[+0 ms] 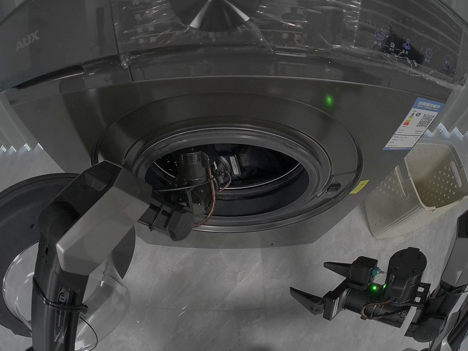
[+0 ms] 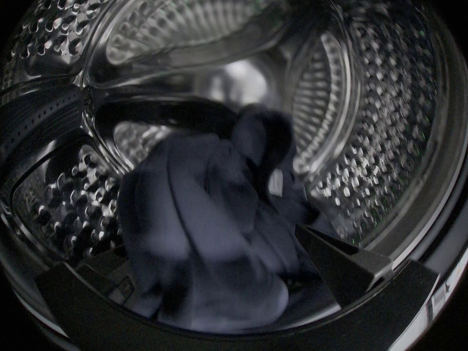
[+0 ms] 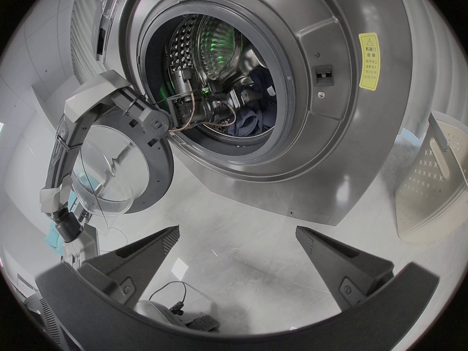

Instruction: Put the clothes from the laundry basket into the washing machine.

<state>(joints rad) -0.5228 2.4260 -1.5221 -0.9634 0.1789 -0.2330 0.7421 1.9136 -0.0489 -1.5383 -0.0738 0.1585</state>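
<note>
Clothes (image 2: pixel 195 196) = dark blue bundle, lying inside the washing machine (image 1: pixel 234 98) drum (image 2: pixel 390 123), low near the front lip. My left gripper (image 2: pixel 204 249) is inside the drum too w/ fingers (image 2: pixel 341 264) spread wide; bundle's between them but they're not clamped on it. Right gripper (image 1: pixel 309 278) hangs over the floor (image 1: pixel 219 288) in front of the machine, fingers wide apart, nothing in it. Laundry basket (image 1: pixel 434 181) sits by the machine on my right.

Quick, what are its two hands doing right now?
Left gripper: open inside the drum, dark garment loose between its fingers.
Right gripper: open, holding nothing.
</note>
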